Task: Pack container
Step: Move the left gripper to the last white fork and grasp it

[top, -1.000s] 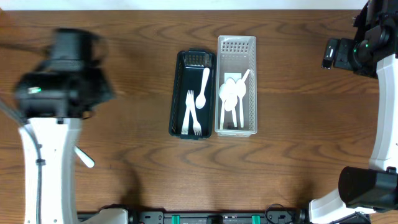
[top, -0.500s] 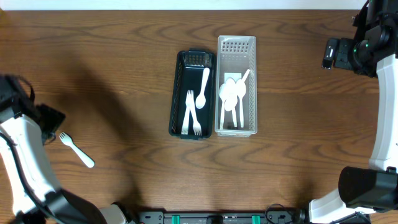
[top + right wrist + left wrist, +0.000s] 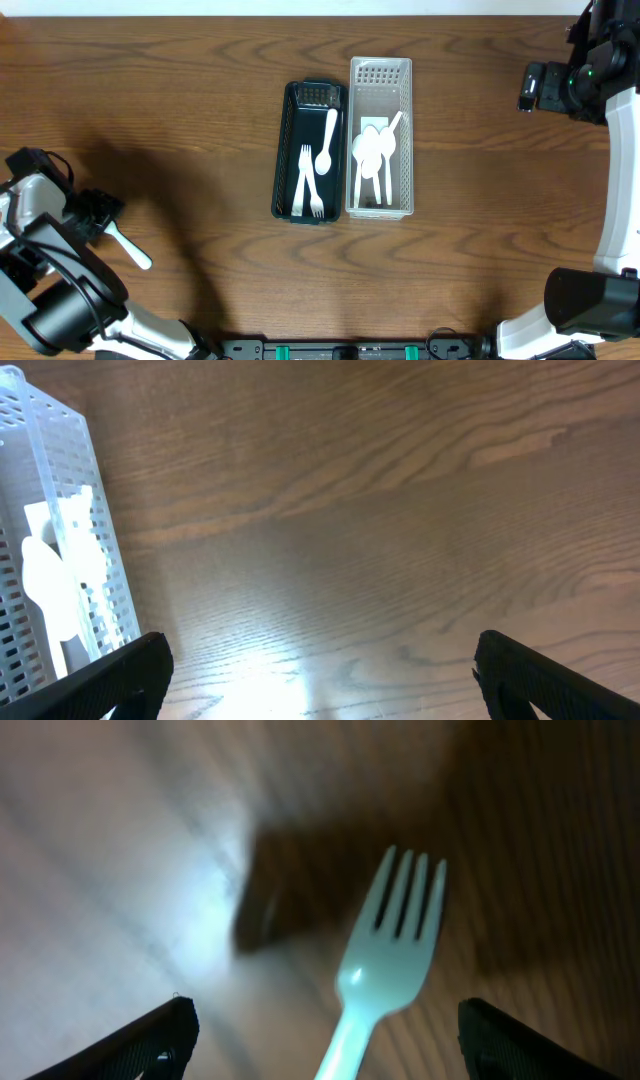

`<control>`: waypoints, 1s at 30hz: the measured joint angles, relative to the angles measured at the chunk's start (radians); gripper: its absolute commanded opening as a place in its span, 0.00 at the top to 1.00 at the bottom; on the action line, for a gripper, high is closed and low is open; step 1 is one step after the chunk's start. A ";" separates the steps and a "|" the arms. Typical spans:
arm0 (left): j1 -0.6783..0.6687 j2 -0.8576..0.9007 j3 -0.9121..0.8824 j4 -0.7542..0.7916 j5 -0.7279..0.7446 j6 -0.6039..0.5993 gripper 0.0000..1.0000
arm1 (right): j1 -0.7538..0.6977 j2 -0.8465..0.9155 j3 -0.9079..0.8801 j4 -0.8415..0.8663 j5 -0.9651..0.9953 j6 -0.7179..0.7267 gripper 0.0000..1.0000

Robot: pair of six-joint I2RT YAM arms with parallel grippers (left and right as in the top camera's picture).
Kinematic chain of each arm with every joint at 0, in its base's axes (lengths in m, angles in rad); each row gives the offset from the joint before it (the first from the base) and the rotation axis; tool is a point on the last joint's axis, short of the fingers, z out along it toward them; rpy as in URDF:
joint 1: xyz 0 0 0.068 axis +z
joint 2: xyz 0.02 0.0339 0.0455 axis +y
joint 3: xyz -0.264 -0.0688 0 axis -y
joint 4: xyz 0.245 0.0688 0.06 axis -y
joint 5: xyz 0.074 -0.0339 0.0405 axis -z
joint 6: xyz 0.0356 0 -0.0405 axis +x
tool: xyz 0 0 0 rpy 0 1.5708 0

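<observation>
One white fork [image 3: 133,250] lies loose on the worktop [image 3: 200,80], far to the left and well apart from both containers. The left pincer [image 3: 325,1030] hangs right over it, fingers apart on either side of the handle, so I'd call this the pick-up step. Next it needs to drop, close on the handle and carry the fork to the dark tray [image 3: 284,150], where other forks [image 3: 308,185] lie. The right pincer [image 3: 320,670] is parted and empty beside the white basket [image 3: 40,480]. The left wrist view is blurred and cuts off the handle; from above the tines hide under the pincer, and the basket's heaped cutlery is hard to count
</observation>
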 measured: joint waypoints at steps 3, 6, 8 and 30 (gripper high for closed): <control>0.000 0.012 0.000 0.035 0.009 0.040 0.14 | 0.000 0.000 0.000 -0.001 0.000 0.000 0.01; 0.000 0.012 0.000 0.065 0.014 0.075 0.16 | 0.000 0.000 0.000 -0.002 0.000 0.000 0.01; 0.000 0.012 0.000 0.073 0.018 0.089 0.17 | 0.000 0.000 0.000 -0.002 0.000 0.000 0.01; -0.002 0.073 0.020 0.082 0.063 0.117 0.30 | 0.000 0.000 0.000 -0.018 0.000 0.008 0.01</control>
